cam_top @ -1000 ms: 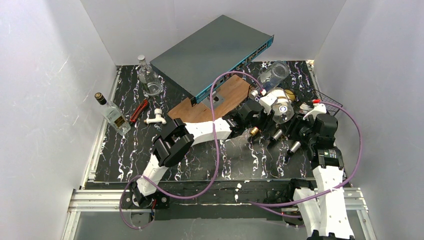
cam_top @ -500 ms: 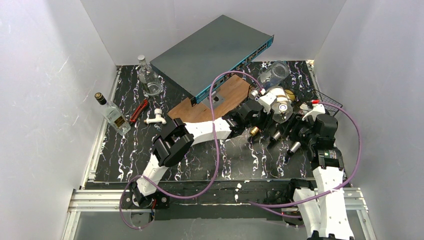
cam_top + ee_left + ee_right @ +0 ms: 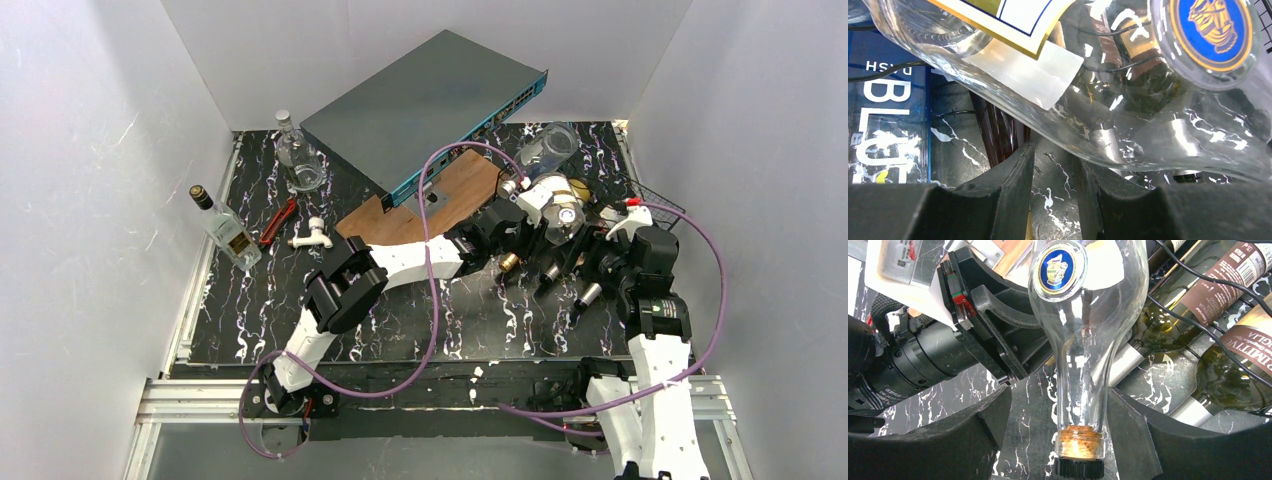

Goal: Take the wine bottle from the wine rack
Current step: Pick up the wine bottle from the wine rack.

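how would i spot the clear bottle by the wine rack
At the right of the table sits the black wire wine rack. Beside its dark labelled wine bottles lies the clear bottle: see-through glass, a blue-and-gold badge and a cork stopper.

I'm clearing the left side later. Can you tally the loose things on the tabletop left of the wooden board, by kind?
bottles: 2 (clear bottle, labelled bottle)
red-handled tool: 1
white tap: 1
Total: 4

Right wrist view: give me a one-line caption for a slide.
Open right gripper straddles the corked neck of a clear medallion bottle, dark wine bottles lying in the wine rack alongside.
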Robot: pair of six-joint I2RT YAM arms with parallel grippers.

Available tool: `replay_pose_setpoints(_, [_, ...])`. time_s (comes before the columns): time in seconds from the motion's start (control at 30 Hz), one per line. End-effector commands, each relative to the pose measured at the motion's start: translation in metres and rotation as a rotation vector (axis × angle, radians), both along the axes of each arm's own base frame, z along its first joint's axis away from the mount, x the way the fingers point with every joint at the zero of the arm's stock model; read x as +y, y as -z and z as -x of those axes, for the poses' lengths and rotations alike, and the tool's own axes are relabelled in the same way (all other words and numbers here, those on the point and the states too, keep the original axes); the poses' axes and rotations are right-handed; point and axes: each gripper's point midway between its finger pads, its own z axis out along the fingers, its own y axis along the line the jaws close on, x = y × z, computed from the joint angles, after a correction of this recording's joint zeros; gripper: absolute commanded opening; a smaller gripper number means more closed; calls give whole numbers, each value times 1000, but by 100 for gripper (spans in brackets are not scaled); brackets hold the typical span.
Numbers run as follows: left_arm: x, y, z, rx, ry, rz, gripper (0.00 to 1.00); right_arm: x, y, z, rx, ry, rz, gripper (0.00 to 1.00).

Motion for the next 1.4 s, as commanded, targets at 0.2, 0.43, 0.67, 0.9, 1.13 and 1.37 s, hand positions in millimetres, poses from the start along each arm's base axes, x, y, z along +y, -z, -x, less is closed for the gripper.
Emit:
replay_pose_setpoints(0.2, [1,-35,-10,-44,-31,77,33,-10,-25,-2,-58,55,27,71])
replay_pose_setpoints(0.43, [0,-36,-9,-44,-24,81,33,-11,-27,-1,-64,59,36,41])
replay_pose_setpoints(0.67, [0,-42,-7,-52,-8,87,33,-5,-39,0,-98,19,30,4])
replay_pose_setpoints(0.9, [-4,-59,3,-70,55,121,33,2,-71,4,-182,-21,21,1])
replay_pose_setpoints(1.13, [-1,-78,4,-97,53,153,33,9,-87,8,-220,-62,2,1])
replay_pose_setpoints(1.37, [3,-103,7,-125,54,190,34,18,-97,13,-236,-116,-14,1])
